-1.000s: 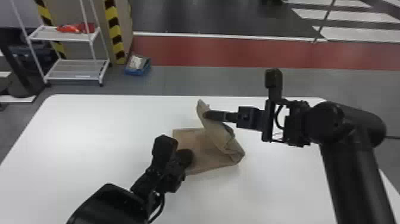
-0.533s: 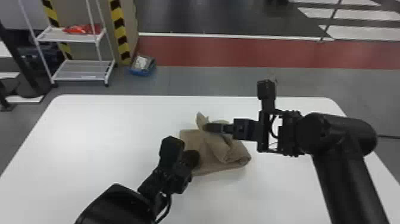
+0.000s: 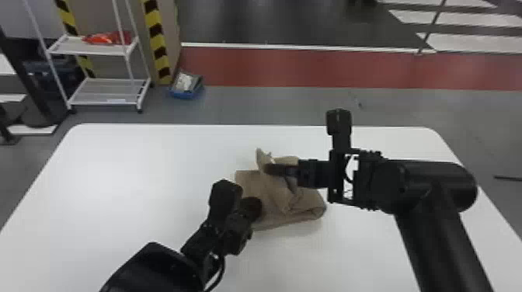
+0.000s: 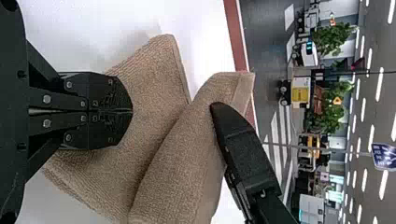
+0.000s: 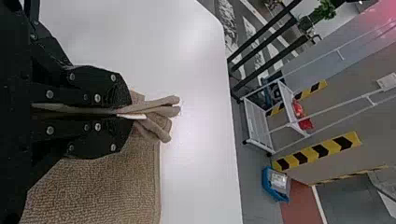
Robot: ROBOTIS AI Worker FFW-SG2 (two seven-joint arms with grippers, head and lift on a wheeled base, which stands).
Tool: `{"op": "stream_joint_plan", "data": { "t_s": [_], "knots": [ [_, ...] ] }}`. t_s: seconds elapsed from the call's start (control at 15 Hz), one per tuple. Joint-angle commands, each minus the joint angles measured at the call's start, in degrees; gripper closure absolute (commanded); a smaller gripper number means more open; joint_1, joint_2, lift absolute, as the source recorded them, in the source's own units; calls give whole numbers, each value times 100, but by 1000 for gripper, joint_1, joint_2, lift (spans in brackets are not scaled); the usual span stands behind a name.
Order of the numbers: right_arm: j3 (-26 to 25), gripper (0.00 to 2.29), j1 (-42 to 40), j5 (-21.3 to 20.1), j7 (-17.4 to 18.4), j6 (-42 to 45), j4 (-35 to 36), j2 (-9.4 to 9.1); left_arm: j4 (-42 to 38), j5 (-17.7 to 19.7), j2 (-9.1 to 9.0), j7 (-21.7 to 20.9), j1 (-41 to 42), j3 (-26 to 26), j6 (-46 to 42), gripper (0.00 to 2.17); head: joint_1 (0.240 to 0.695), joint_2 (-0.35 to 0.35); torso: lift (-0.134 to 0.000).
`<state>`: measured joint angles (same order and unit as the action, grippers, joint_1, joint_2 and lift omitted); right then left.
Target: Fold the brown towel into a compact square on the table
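Note:
The brown towel (image 3: 272, 198) lies partly folded near the middle of the white table, its right part doubled over and a far corner raised. My right gripper (image 3: 268, 169) is over the towel's far side; in the right wrist view this gripper (image 5: 128, 111) is shut on bunched layers of the towel (image 5: 98, 186). My left gripper (image 3: 254, 209) rests at the towel's near left part. In the left wrist view the left gripper (image 4: 131, 111) has its fingers together, lying on the flat part of the towel (image 4: 154, 74), beside the raised fold.
The white table (image 3: 128, 174) extends around the towel on all sides. Beyond its far edge stand a white shelf rack (image 3: 105, 93) and a blue bin (image 3: 186, 87) on the floor.
The right gripper has come down and toward the left with the held towel corner, lowering the raised flap over the rest. The head view has shifted slightly; the left gripper stays at the towel.

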<state>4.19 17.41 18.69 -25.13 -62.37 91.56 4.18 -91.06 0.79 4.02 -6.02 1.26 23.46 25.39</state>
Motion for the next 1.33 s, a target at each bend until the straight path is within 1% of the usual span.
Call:
{"op": "stream_joint_plan", "data": {
  "t_s": [0.0,0.07,0.13,0.2,0.27,0.4,0.53,0.6,0.67,0.73,0.8,0.87,0.93,1.0,1.07,1.2,1.27],
  "knots": [
    [21,775,-27,47,-36,-140,54,-5,0,0,-7,13,-3,-8,-12,1970,695,-61,-110],
    [-6,745,-54,240,-71,-227,63,4,0,0,-7,22,-3,-8,-12,1970,695,-60,-110],
    [-50,137,-133,460,-71,-227,134,4,0,0,-7,22,-3,-8,-12,1970,695,-57,-110],
    [-76,-1,-203,583,-80,-245,257,13,0,9,-7,39,-3,-17,-12,1970,695,-50,-110],
    [-190,-1,-264,715,-71,-315,432,39,-8,9,-7,39,-12,-26,-12,1970,695,-45,-110],
    [-498,60,-537,636,-36,-368,1012,92,-8,0,2,39,5,-52,-12,1970,695,-42,-110],
    [-885,63,-959,618,0,-421,1557,320,-17,9,2,39,14,-44,-12,1970,695,-53,-110],
    [-1043,117,-1135,592,-18,-403,1760,452,-17,9,2,48,14,-26,-29,1970,695,-80,-110],
    [-1140,414,-1398,275,-88,-210,1953,663,-17,9,-7,48,23,-8,-82,1966,695,-100,-110],
    [-1201,1089,-1644,-85,-203,-34,2076,742,-26,17,-7,48,49,-8,-135,1959,695,-119,-110],
    [-1395,1865,-1803,-252,-361,-69,2146,742,-26,26,-7,48,49,-8,-187,1959,695,-168,-110],
    [-1562,2084,-2014,-305,-660,-69,2234,742,-26,35,-7,57,49,-8,-187,1959,695,-188,-110],
    [-1685,2091,-2277,-349,-888,1,2427,733,-35,61,-7,57,41,-17,-187,1959,695,-188,-110],
    [-1737,2091,-2488,-410,-985,89,2551,733,-35,70,-7,57,41,-26,-187,1959,695,-222,-110],
    [-1728,2091,-2611,-428,-1082,177,2568,725,-35,70,-15,57,41,-26,-187,1959,695,-232,-110],
    [-1623,2091,-2778,-428,-1143,423,2559,663,-35,79,-15,75,41,-26,-187,1956,695,-244,-110],
    [-1526,2091,-2848,-437,-1143,528,2542,584,-52,79,-33,83,41,-8,-187,1956,695,-245,-110]
  ]
}}
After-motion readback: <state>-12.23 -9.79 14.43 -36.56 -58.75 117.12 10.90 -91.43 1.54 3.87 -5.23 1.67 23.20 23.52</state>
